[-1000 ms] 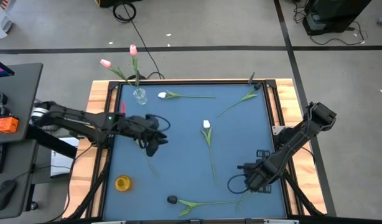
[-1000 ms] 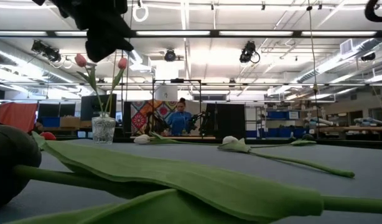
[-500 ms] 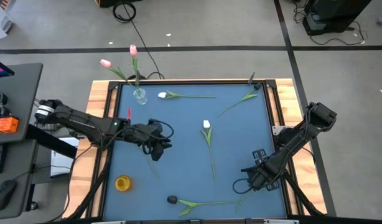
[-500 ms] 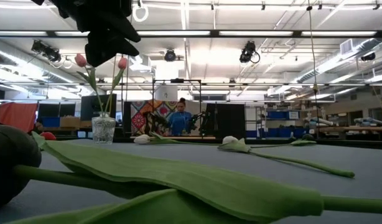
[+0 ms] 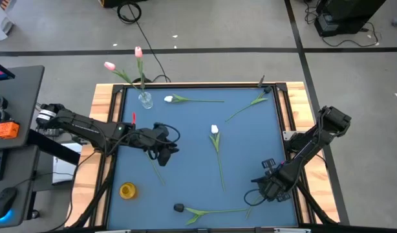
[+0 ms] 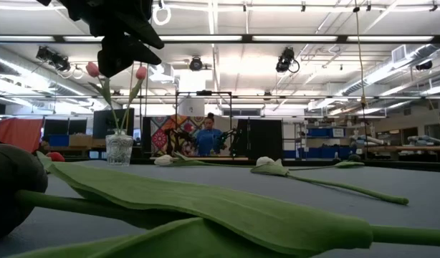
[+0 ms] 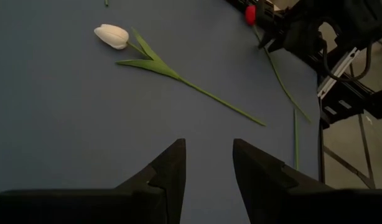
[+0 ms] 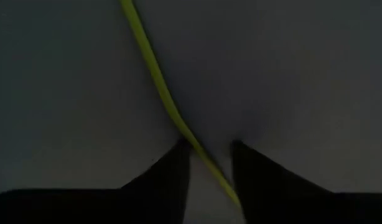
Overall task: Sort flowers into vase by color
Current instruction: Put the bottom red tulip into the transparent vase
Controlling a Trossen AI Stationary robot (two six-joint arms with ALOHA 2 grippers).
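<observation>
Flowers lie scattered across the mat; right gripper is low in the near right corner, fingers apart astride a green stem running lengthwise between them; left gripper hovers open, empty.

Table surface: dark blue, plain; frame light wood. Vase: clear glass, holding two pink tulips. Loose tulips: white, black and red heads, green stems. Small yellow vessel. Arms black.
</observation>
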